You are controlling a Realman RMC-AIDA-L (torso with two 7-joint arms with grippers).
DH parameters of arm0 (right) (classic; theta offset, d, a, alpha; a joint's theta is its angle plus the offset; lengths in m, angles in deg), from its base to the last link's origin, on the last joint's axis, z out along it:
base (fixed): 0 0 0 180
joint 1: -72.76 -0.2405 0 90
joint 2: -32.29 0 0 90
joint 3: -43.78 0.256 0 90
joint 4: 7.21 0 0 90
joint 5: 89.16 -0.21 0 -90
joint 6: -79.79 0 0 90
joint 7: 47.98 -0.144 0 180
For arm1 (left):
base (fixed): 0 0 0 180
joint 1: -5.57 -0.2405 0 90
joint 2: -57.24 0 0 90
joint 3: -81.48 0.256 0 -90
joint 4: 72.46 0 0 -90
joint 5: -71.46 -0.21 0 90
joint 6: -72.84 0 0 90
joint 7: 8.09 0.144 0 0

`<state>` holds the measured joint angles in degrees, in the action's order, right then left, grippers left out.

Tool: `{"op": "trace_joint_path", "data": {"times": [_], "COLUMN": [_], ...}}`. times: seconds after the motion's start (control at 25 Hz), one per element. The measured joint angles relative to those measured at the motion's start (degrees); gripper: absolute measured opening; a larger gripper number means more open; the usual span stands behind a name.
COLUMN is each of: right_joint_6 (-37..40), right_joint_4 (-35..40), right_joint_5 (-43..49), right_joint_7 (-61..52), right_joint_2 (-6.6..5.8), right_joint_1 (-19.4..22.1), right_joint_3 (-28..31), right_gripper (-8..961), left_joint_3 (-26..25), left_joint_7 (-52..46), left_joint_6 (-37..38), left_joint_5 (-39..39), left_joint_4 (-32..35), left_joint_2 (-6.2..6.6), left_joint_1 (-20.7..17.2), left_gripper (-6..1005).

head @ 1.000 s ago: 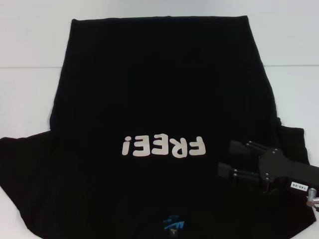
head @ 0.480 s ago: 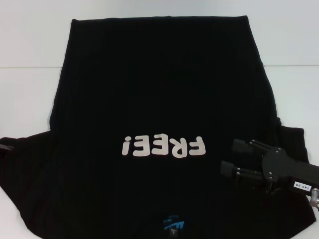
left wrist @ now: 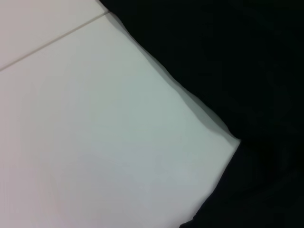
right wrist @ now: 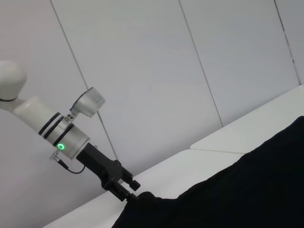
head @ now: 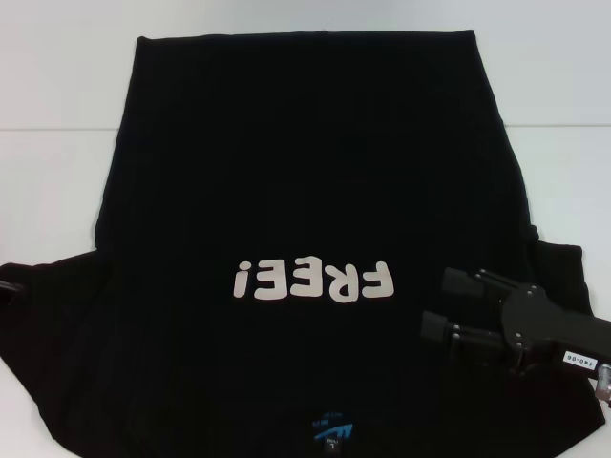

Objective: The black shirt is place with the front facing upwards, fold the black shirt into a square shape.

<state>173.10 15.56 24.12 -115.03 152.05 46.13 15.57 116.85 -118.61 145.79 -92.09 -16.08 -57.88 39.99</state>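
Black shirt (head: pixel 305 191) flat, unfolded; right gripper (head: pixel 439 303) spread, lower right, barely shifted; left gripper (right wrist: pixel 130 192) at sleeve edge, grip unclear.

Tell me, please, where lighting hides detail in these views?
Head view: even light, no glare; the black shirt swallows its folds and the right gripper barely stands out against it. Left wrist view: a faint shadow edges the shirt on the table. Right wrist view: the left gripper shows dark against the wall.
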Motion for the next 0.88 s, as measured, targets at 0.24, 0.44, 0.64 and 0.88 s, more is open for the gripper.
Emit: {"op": "trace_joint_path", "data": {"times": [0.24, 0.44, 0.64, 0.88], "right_joint_6": [0.2, 0.6, 0.9, 1.4], "right_joint_4": [-0.6, -0.6, -0.6, -0.7], "right_joint_5": [0.0, 0.0, 0.0, -0.3], "right_joint_7": [0.1, 0.2, 0.3, 0.8], "right_joint_2": [0.03, 0.03, 0.03, 0.03], "right_joint_1": [0.1, 0.3, 0.5, 0.9], "right_joint_3": [0.0, 0.0, 0.0, 0.0], "right_gripper": [909, 910, 910, 908], "left_joint_3": [0.7, 0.9, 1.7, 1.7], "left_joint_7": [-0.3, -0.6, -0.9, -1.0], "left_joint_6": [0.2, 0.4, -0.1, -1.3], "left_joint_5": [-0.1, -0.1, -0.2, -0.2], "left_joint_4": [-0.2, -2.0, -2.4, -2.8], "left_joint_2": [0.02, 0.58, 0.71, 0.80], "left_joint_1": [0.2, 0.8, 0.9, 1.2], "left_gripper": [671, 671, 672, 664]}}
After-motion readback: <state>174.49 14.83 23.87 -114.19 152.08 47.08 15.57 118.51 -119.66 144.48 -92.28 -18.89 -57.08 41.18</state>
